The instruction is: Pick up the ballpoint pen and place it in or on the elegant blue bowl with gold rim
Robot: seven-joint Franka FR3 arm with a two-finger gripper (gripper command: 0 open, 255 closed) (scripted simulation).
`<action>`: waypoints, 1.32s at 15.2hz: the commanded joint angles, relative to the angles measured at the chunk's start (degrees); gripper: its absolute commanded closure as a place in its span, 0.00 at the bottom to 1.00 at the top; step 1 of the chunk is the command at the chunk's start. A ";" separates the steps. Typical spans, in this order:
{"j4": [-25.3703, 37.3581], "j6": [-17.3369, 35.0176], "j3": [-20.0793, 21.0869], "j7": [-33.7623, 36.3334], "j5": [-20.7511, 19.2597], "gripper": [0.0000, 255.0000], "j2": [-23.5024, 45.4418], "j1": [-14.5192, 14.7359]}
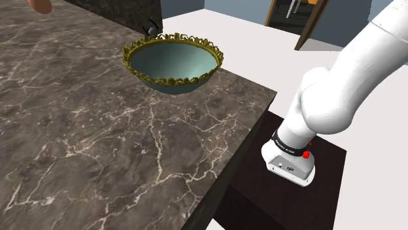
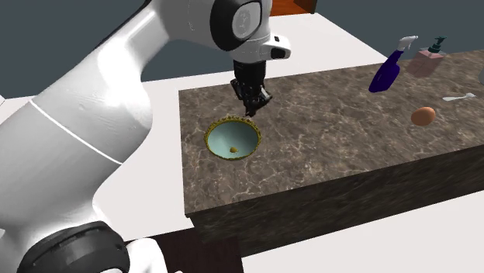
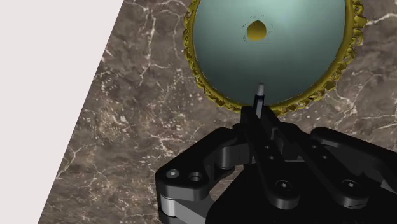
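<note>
**Step in hand:** carrying to the bowl, close to release.

**End effector:** The end effector [image 3: 259,122] is clamped narrow on the pen [image 3: 259,95]. The pen stands out from between the 2 fingers, with its pale tip over the bowl's gold rim.

**Bowl:** The bowl [image 3: 299,60], pale blue-green inside, sits on the marbled counter [image 3: 127,127] near the counter's edge. In the second exterior view the end effector hangs just above the rim rather than over the bowl's middle.

**Judgement:** The next move calls for a short shift toward the bowl's centre, then opening the fingers. Released here, the pen could catch the rim and tip outside.
</note>
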 commanded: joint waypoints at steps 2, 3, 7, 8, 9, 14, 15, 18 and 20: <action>-5.85 -0.29 -0.58 0.25 2.52 1.00 -6.62 0.76; -7.41 -0.60 -0.72 0.40 3.24 1.00 -8.61 1.09; -12.76 0.13 -1.08 0.60 4.89 1.00 -13.50 2.02; -13.96 0.90 -1.11 0.50 5.01 1.00 -13.94 2.09; -15.13 1.66 -1.14 0.40 5.13 1.00 -14.37 2.17; -20.72 5.41 -1.16 -0.04 5.69 1.00 -16.26 2.53; -21.79 6.15 -1.15 -0.11 5.80 1.00 -16.60 2.61; -24.91 8.36 -1.08 -0.31 6.12 1.00 -17.54 2.82; -26.35 9.41 -1.03 -0.40 6.27 1.00 -17.95 2.92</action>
